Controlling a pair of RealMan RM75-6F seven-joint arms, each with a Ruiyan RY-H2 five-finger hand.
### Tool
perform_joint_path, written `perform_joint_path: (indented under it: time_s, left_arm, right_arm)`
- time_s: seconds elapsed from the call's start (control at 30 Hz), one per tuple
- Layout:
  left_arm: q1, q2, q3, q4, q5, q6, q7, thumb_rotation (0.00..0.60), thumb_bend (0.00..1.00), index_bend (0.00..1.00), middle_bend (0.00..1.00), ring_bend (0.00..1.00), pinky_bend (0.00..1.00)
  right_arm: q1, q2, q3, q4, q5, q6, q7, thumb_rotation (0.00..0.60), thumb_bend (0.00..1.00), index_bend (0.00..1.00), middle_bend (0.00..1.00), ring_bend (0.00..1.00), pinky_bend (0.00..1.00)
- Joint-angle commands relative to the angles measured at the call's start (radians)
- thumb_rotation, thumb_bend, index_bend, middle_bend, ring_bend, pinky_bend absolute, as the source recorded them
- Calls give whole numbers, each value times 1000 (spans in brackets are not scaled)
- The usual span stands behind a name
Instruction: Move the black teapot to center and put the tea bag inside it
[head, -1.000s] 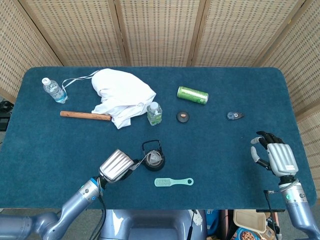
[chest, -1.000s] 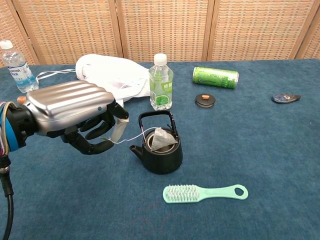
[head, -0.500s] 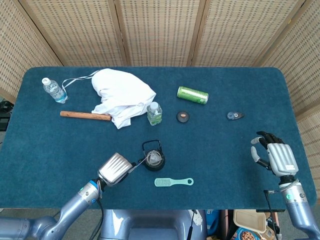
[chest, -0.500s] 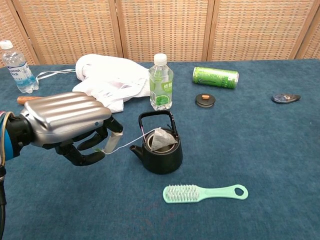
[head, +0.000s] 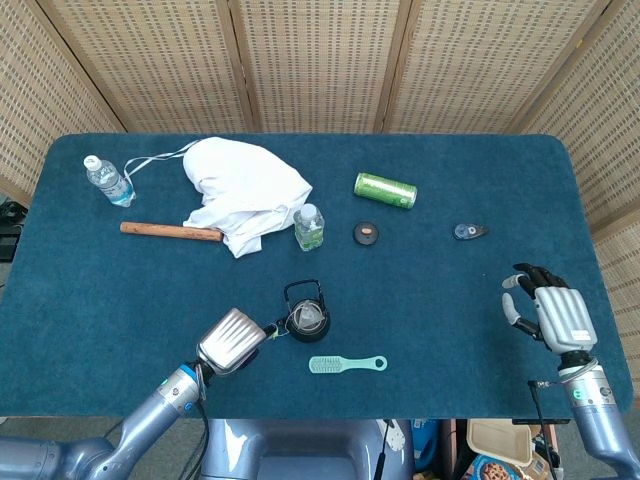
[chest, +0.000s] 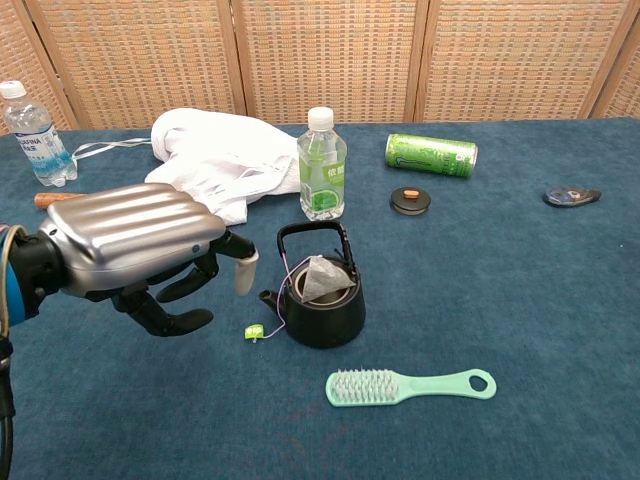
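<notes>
- Looking at the chest view, the tea bag (chest: 320, 278) is seen sitting inside the open mouth of the black teapot (chest: 318, 300), with its string draped over the rim and the little green tag (chest: 253, 331) dropped on the cloth just beside the spout.
- The teapot is placed on the blue table (head: 450, 320) roughly mid-width, closer to the near edge than the far one, so it's probably counted as "center" already.
- The left hand (chest: 140, 250) is held just to the left of the pot, on the spout side, fingers spread apart and nothing gripped; the tag lies between the hand and the pot, touched by neither as far as can be told.
- The right hand (head: 548, 308) is parked well apart near the right edge, fingers loosely spread, nothing held.
- So the left hand is clearly the nearer one. The pot's spout-to-body axis points toward that hand, and the handle is tipped back toward the far side of the pot.
- The task looks pretty much done; if anything is left, it's likely just pulling the left hand away toward the near-left corner without the string or tag getting snagged, since that could drag the bag back out.
- The mint brush (chest: 410, 385) lies right in front of the pot, so it's worth avoiding too.
</notes>
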Motion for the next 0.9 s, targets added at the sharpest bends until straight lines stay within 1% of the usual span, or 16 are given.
perform_joint_path:
  time_s: [0.03,0.13,0.17,0.23,0.27,0.33,0.37,0.5,0.67,0.9]
  left_arm:
    - [-5,8,-5,-6,-7,-5,5,600,398,322,797,740,804]
    - [-19,26,-14,-26,-38,-20,31,600,408,236,800,747,804]
    - [-23,31,-17,-34,-50,-25,39,600,429,218,803,749,804]
    - [-39,44,-24,-53,-83,-44,54,600,545,188,812,756,804]
    - [-49,50,-27,-61,-102,-54,67,600,623,181,817,758,804]
    - [-66,59,-33,-73,-135,-69,88,600,715,168,821,761,804]
    - [-74,63,-36,-80,-152,-75,95,600,757,160,822,762,804]
    - [-121,78,-51,-99,-223,-106,133,600,857,136,824,762,804]
    - [-175,78,-64,-105,-308,-132,156,600,925,132,826,762,804]
    - [-251,53,-68,-92,-415,-145,194,600,930,132,826,763,804]
  right_arm:
    - [0,0,1,0,-1,1,1,0,654,390,293,221,314]
    - [-1,-2,1,0,-3,5,1,0,654,390,294,221,314]
    - [-1,-3,1,0,-4,4,2,0,654,390,294,221,314]
    - [-1,-4,0,0,-5,4,1,0,654,390,294,221,314]
    - [-1,-4,-1,0,-6,4,2,0,654,390,294,221,314]
    - [0,-4,0,-1,-7,4,1,0,655,390,294,221,314]
    - [-1,-4,-1,-1,-7,5,-1,0,654,390,294,221,314]
    - [-2,-2,-1,-6,-8,7,-4,0,654,390,294,221,314]
    - [-2,-2,0,-9,-7,7,-6,0,654,390,294,221,314]
    - [-1,-2,0,-6,-7,5,-4,0,654,389,294,221,314]
